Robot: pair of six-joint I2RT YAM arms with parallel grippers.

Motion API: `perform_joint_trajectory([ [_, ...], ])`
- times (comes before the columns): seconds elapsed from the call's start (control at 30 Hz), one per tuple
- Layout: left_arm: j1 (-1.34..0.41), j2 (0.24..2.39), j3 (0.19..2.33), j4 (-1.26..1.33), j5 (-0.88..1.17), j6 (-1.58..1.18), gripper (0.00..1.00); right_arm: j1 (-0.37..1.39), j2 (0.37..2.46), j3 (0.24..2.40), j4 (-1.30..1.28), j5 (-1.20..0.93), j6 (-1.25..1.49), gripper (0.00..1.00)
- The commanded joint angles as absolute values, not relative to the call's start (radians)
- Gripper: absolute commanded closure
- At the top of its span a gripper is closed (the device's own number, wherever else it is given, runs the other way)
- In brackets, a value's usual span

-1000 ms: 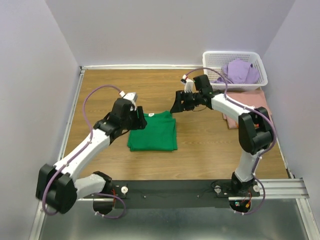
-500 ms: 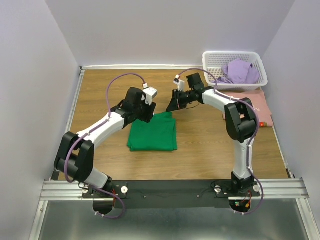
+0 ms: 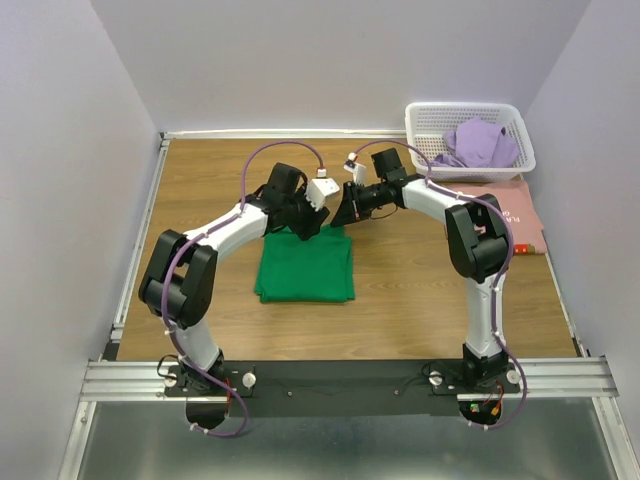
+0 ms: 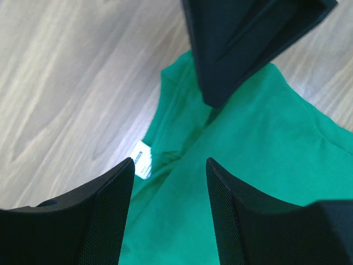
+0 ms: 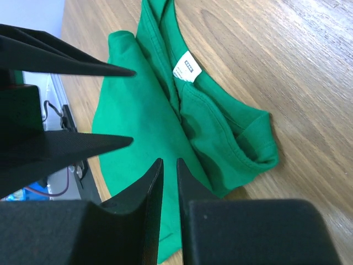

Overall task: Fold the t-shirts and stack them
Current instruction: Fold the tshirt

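The bright green t-shirt [image 3: 305,265] lies folded in a rectangle mid-table, its collar and white label [image 5: 186,66] at the far edge. My left gripper [image 3: 308,224] hangs open over that collar edge [image 4: 170,161], with only green cloth [image 4: 265,138] below the gap. My right gripper [image 3: 346,210] faces it from the right, just above the shirt's far right corner [image 5: 170,160]; its jaws stand almost together with nothing between them. The pink t-shirt [image 3: 512,212] lies flat at the right edge. In the basket, the lavender t-shirt [image 3: 480,143] sits crumpled.
The white lattice basket [image 3: 425,120] stands at the back right corner. The two grippers' tips are close together over the shirt: the right gripper's fingers [image 4: 242,44] fill the top of the left wrist view. Grey walls enclose the wooden table [image 3: 200,180].
My left arm has swung right and forward from the shirt's left side to its collar edge. The right gripper has closed its jaws and shifted slightly left.
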State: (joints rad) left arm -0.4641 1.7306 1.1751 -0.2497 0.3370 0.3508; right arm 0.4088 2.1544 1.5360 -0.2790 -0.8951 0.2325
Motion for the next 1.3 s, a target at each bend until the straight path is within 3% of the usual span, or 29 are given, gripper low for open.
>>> perform_joint_trajectory([
  [0.0, -0.439, 1.752, 1.175, -0.269, 0.442, 0.372, 0.37, 0.41, 2.146, 1.523, -0.282, -0.861, 0.201, 0.78],
  [0.27, -0.416, 1.545, 1.042, -0.161, 0.324, 0.05, 0.37, 0.413, 1.956, 1.346, -0.284, -0.689, 0.21, 0.73],
  [0.53, -0.333, 1.29, 0.983, -0.201, -0.029, -0.162, 0.36, 0.711, 1.801, 1.209, -0.328, -0.591, 0.264, 0.68],
  [0.67, -0.269, 1.241, 0.927, -0.212, -0.067, -0.248, 0.36, 0.827, 1.833, 1.154, -0.327, -0.537, 0.331, 0.68],
  [0.9, -0.261, 1.167, 0.847, -0.216, -0.038, -0.285, 0.36, 0.824, 1.833, 1.081, -0.348, -0.252, 0.288, 0.68],
  [1.27, -0.261, 1.089, 0.795, -0.225, 0.03, -0.296, 0.36, 0.661, 1.825, 1.017, -0.409, -0.046, 0.183, 0.69],
])
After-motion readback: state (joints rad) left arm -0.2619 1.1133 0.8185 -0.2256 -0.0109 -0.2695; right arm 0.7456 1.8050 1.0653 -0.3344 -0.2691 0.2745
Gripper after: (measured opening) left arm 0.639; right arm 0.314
